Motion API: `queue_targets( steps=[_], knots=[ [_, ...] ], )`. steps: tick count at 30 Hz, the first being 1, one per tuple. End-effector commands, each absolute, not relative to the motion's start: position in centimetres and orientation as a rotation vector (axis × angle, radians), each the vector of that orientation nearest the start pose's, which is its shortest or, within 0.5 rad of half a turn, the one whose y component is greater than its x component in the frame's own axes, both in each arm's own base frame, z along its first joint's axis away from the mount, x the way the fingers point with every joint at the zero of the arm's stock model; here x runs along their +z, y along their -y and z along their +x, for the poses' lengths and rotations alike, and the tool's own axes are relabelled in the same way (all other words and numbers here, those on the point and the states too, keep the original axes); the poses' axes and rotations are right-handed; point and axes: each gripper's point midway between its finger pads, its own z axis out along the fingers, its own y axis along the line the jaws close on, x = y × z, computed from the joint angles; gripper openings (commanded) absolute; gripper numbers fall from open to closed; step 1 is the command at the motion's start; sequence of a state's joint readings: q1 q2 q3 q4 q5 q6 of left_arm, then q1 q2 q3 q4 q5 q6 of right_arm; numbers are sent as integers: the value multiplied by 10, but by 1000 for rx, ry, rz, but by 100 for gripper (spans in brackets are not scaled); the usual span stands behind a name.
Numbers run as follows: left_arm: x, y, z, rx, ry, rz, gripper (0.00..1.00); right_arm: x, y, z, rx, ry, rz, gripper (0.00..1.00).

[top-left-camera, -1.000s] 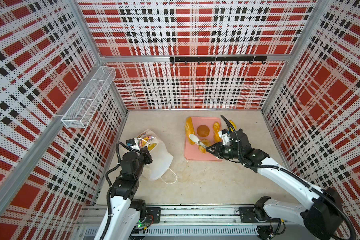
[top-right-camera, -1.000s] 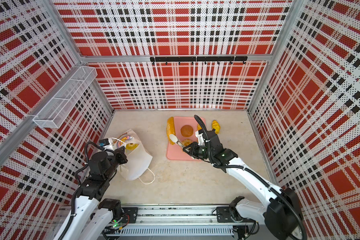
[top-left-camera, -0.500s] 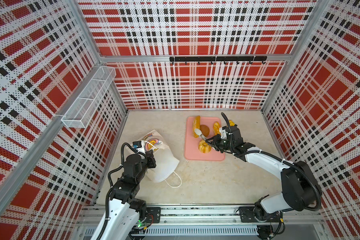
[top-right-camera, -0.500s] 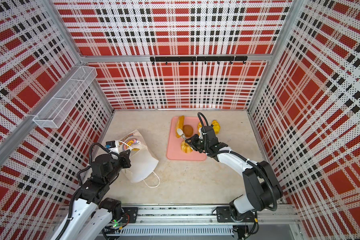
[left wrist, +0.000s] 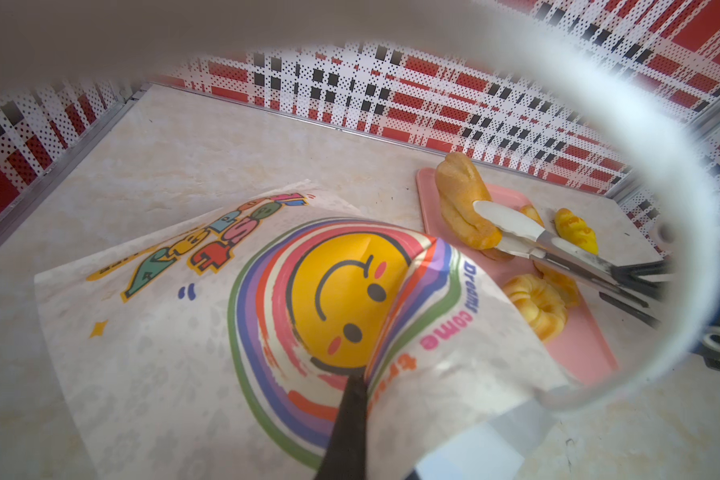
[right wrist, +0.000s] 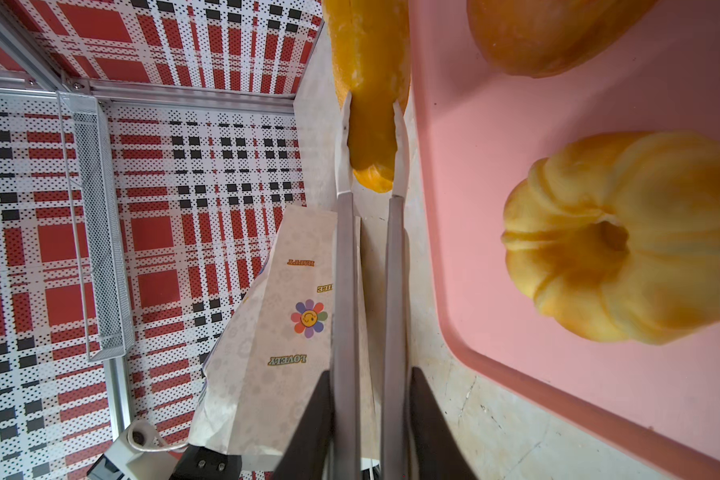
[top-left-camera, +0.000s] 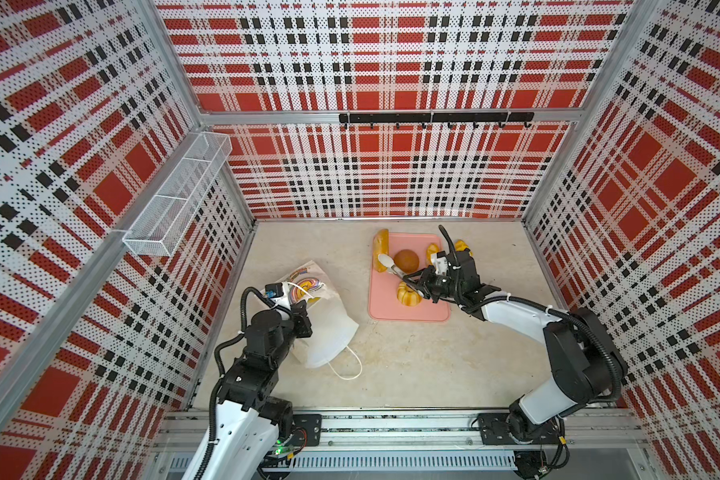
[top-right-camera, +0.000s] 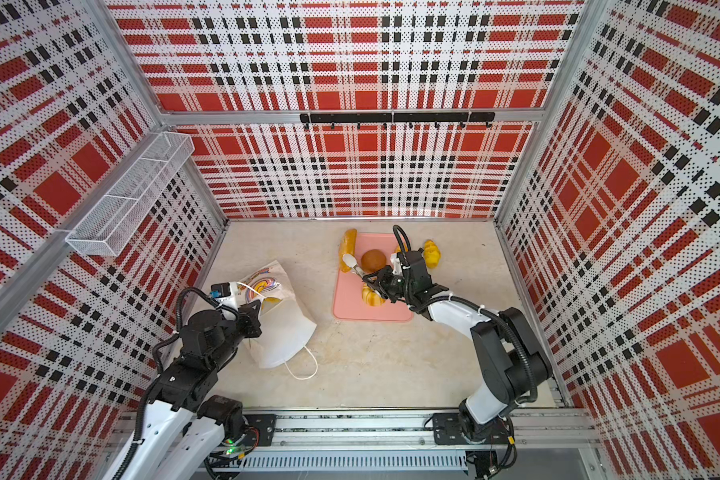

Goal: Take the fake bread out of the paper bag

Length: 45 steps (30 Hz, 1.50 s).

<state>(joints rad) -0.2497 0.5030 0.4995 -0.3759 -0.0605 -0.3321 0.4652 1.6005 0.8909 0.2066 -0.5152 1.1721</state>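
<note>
The surface (top-left-camera: 391,374) is pale beige with a stone pattern and faint scuffs. Perforated walls (top-left-camera: 371,62) in red, black and white plaid box it in on three sides. A white wire basket (top-left-camera: 175,199) hangs on the left wall and a black hook rail (top-left-camera: 433,117) crosses the back wall. An aluminium rail (top-left-camera: 391,430) at the front carries both arms.

The paper bag (top-left-camera: 329,332) lies slumped at the left of the surface, white with a faint pale pattern. One cord handle (top-left-camera: 350,370) trails toward the front. The left tool (top-left-camera: 303,309) is closed tight, with a fold of the bag's paper pinched in it. The bag's inside shows at its open mouth.

The fake bread (right wrist: 624,237) lies at the back middle, on and beside a flat pink tray (top-left-camera: 391,309). A golden long loaf (top-left-camera: 380,245) lies along the tray's left rim, with a round brown bun (top-left-camera: 406,260) beside it. A ridged yellow ring (top-left-camera: 409,293) sits mid-tray. A small roll (top-left-camera: 432,250) lies at the right rim, half hidden by the arm. A yellow croissant (top-right-camera: 432,253) rests on the bare surface just right of the tray.

The right tool (right wrist: 371,376) is clamped on the arms of metal tongs (right wrist: 345,282). Their white tips stand on either side of the loaf's near end; whether they press it I cannot tell.

On the bag, a yellow smiley face (left wrist: 341,299) sits inside rainbow rings, edged with "Dream come" and a word beginning "tr". The coloured bubble letters beside it are not legible. The narrow side shows a smiling flower (right wrist: 308,318) and the words "LOVELY" and "HAPPY".
</note>
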Motion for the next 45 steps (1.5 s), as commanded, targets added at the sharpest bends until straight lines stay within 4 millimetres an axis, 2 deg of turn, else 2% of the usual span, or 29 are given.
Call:
queue_targets(
  steps=[1, 6, 11, 13, 15, 20, 36, 45],
  knots=[
    [209, 55, 256, -327, -1957, -126, 0, 182, -288, 371, 1534, -2226, 381, 0],
    [207, 56, 257, -330, -1969, -133, 0, 166, -285, 368, 1501, -2277, 407, 0],
    [205, 55, 257, -325, -1972, -139, 0, 157, -273, 364, 1426, -2300, 450, 1],
    [205, 54, 258, -323, -1974, -142, 0, 155, -271, 363, 1405, -2316, 450, 10],
    [204, 54, 258, -322, -1976, -144, 0, 153, -270, 361, 1389, -2335, 435, 25],
    [205, 52, 259, -320, -1974, -150, 0, 153, -263, 358, 1338, -2352, 441, 36],
    [206, 53, 259, -336, -1968, -149, 0, 176, -241, 347, 1110, -2435, 337, 48],
    [206, 53, 259, -338, -1964, -154, 0, 200, -224, 342, 940, -2459, 227, 47]
  ],
)
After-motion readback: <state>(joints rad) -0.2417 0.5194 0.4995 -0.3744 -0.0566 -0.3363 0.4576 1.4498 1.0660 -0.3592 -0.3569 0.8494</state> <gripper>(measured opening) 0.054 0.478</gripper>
